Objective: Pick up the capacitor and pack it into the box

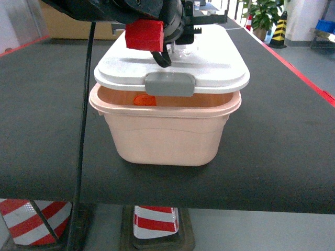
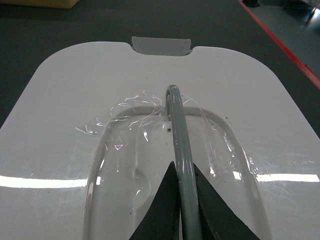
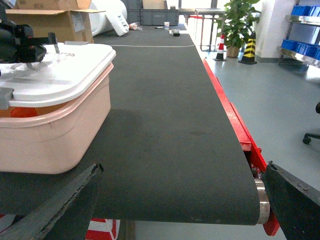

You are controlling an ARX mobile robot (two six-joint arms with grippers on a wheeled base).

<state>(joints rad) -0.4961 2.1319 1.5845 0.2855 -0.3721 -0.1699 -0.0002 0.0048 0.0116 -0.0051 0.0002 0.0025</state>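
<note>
Risk first: lid (image 1: 209,60) sits raised above the box (image 1: 167,136) rim at the near edge, so it's not seated, and a skewed lowering could leave it cocked on the rim or nudge the light tub along the belt (image 1: 282,130). Cause would be the thin grey handle (image 2: 179,150) pivoting or slipping in the left gripper (image 2: 181,210), whose two dark fingers are closed on that handle in the wrist view. Loose clear film (image 2: 145,117) around the handle base might also snag. Right gripper (image 3: 175,205) hangs off the box's right side, near the belt's near edge, jaws spread wide w/ nothing between them. Box sits mid-belt, near edge, directly below the left arm; pale peach-pink tub, rounded corners, rolled rim, smooth walls. Lid is white w/ a grey clip (image 1: 169,84) at the near side. Through the gap an orange-red item (image 1: 145,100) shows inside, prob. a capacitor, tho can't confirm from here.
</note>
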